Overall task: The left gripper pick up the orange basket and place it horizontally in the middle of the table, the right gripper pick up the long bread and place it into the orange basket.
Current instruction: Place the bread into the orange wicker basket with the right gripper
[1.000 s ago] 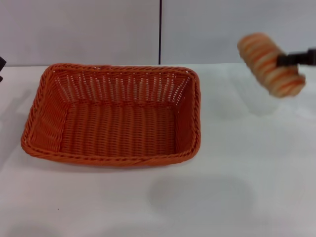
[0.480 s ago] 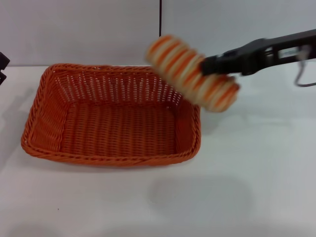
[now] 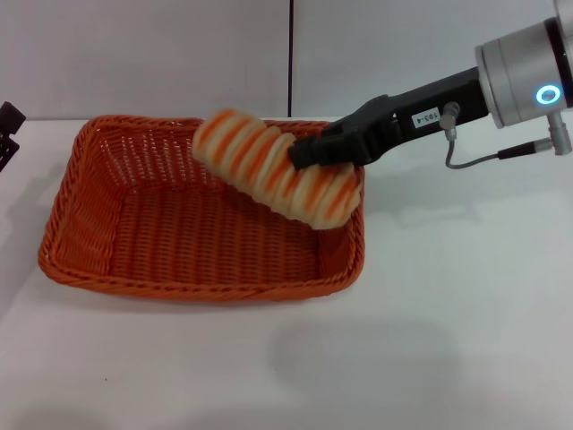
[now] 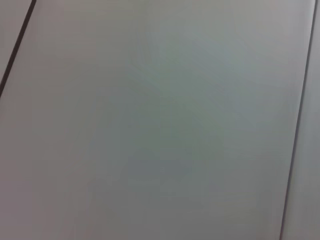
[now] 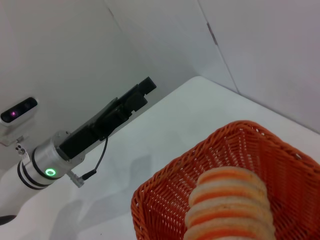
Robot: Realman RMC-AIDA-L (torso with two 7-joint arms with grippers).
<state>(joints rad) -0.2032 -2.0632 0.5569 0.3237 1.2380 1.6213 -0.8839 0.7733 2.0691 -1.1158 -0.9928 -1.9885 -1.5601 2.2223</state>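
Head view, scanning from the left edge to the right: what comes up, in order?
Left hand at the table's edge → orange basket → long bread over the basket's right part → right hand gripping it → its black arm → silver wrist.

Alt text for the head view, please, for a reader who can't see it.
The right gripper holds the long bread tilted above the orange basket, over its right half. The basket sits on the white table. The left gripper is just visible at the left edge, away from the basket.
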